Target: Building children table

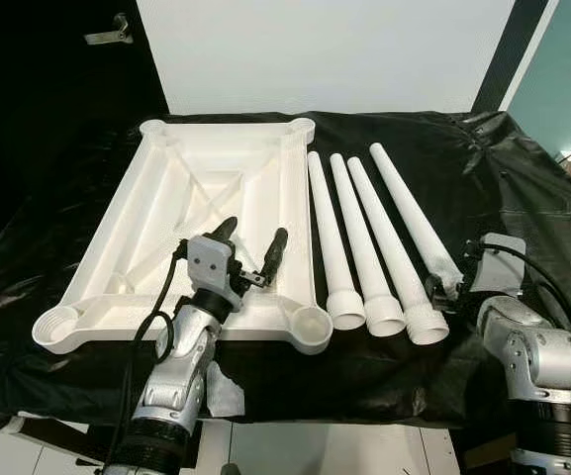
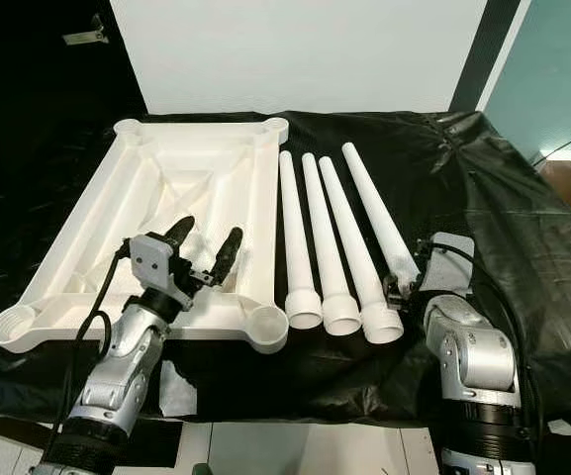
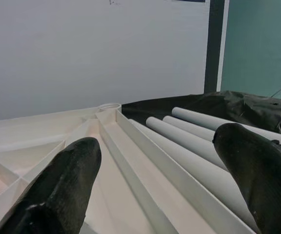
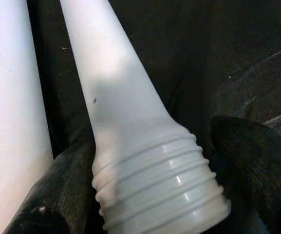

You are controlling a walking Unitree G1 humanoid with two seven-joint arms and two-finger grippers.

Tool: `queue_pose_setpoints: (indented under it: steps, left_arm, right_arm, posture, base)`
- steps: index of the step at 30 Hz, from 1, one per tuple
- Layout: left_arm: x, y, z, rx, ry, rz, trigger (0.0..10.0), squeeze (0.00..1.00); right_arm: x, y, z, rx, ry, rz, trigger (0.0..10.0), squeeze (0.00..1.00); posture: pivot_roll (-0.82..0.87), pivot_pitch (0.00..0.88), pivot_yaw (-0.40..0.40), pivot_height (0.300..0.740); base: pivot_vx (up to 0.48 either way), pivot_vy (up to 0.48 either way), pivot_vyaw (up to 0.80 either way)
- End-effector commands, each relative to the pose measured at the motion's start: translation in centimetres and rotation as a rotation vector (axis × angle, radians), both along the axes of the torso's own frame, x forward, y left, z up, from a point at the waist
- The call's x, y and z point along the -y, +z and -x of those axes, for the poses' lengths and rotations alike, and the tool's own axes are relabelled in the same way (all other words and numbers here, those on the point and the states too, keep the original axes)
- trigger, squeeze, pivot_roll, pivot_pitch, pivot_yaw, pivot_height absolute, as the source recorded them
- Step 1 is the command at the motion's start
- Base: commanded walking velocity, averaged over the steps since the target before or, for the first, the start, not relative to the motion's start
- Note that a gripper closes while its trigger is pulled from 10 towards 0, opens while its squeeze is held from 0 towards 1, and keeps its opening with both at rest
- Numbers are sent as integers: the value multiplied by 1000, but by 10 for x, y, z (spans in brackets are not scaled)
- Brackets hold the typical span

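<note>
A white tabletop (image 1: 216,188) lies upside down on the black-covered table, with round leg sockets at its corners (image 1: 313,325). To its right lie several white tapered legs (image 1: 364,237) side by side. My left gripper (image 1: 254,233) hovers open over the tabletop's near right part, with nothing between its fingers (image 3: 57,185). My right gripper (image 1: 451,277) is open at the near end of the rightmost leg (image 1: 410,208). Its fingers (image 4: 252,156) stand on either side of that leg's threaded end (image 4: 155,185), with a gap on one side.
Black sheeting (image 1: 532,198) covers the whole table and hangs over its edges. A white wall (image 1: 325,49) stands behind, and a dark door with a handle (image 1: 107,33) is at the back left. A scrap of white paper (image 1: 228,391) lies at the front edge.
</note>
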State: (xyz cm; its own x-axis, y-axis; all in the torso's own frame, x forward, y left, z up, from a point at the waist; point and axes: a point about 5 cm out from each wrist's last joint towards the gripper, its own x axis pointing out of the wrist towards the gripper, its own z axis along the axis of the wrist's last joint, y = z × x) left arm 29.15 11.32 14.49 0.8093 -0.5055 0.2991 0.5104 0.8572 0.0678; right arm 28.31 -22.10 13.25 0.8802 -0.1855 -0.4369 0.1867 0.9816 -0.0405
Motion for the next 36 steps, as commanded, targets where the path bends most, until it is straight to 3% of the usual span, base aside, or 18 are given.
queue_pose_setpoints:
  steps: [1,3,4,5,6,7,14,18,20,22,23,24,26,28,29,34,36]
  left_arm:
    - [2,-3,0,-1,-33,-23,10000,0]
    - [2,-4,0,-2,-36,-24,10000,0]
    - [2,-4,0,-3,-37,-25,10000,0]
    - [3,-4,0,-2,-38,-26,10000,0]
    - [3,-4,0,-2,-38,-26,10000,0]
    - [3,-3,0,2,-39,-28,10000,0]
    - [0,-2,-1,4,-32,-31,10000,0]
    - [-1,-3,-1,4,-29,-33,10000,0]
    - [-1,-2,0,2,-31,-25,10000,0]
    - [-1,-2,0,2,-31,-25,10000,0]
    - [0,-1,-1,1,-35,-15,10000,0]
    - [0,-1,-1,1,-35,-15,10000,0]
    - [2,1,-3,-8,-48,15,10000,0]
    - [2,1,-3,-8,-48,15,10000,0]
    - [3,6,-7,-25,-65,65,10000,0]
    - [3,7,-8,-31,-68,80,10000,0]
    - [2,11,-14,-59,-65,150,10000,0]
  right_arm:
    - [3,-19,6,-85,-21,-22,10000,0]
    - [1,-34,10,-134,-19,-56,10000,0]
    - [0,-38,10,-147,-17,-66,7961,0]
    - [-2,-42,11,-162,-16,-79,3216,0]
    - [-2,-42,11,-162,-16,-79,3216,0]
    - [-5,-50,13,-175,-12,-95,0,0]
    - [-7,-49,11,-146,-6,-99,0,0]
    - [-6,-39,6,-77,-3,-37,0,0]
    - [-6,-25,2,19,-8,77,0,0]
    - [-6,-25,2,19,-8,77,0,0]
    - [-7,-17,1,70,-10,140,0,0]
    - [-7,-17,1,70,-10,140,0,0]
    - [-12,9,-5,214,-9,252,0,0]
    - [-12,9,-5,214,-9,252,0,0]
    - [-15,38,-10,357,1,372,0,0]
    - [-15,45,-11,390,5,403,0,0]
    - [-17,55,-10,459,20,490,0,0]
  posture:
    - [-89,22,9,740]
    - [-86,21,9,740]
    - [-86,21,9,740]
    - [-83,19,8,740]
    - [-83,19,8,740]
    - [-78,18,7,740]
    - [-77,17,7,740]
    - [-70,18,8,740]
    - [-70,15,11,740]
    - [-70,15,11,740]
    - [-72,14,14,740]
    - [-72,14,14,740]
    - [-79,13,20,740]
    - [-79,13,20,740]
    - [-85,13,23,740]
    - [-85,13,23,740]
    - [-95,10,20,740]
  base:
    - [0,0,0]
    - [0,0,0]
    - [0,0,0]
    - [0,0,0]
    - [0,0,0]
    - [0,0,0]
    - [0,0,0]
    - [0,0,0]
    - [0,0,0]
    - [0,0,0]
    - [0,0,0]
    - [0,0,0]
    - [0,0,0]
    - [0,0,0]
    - [0,0,0]
    - [0,0,0]
    - [0,0,0]
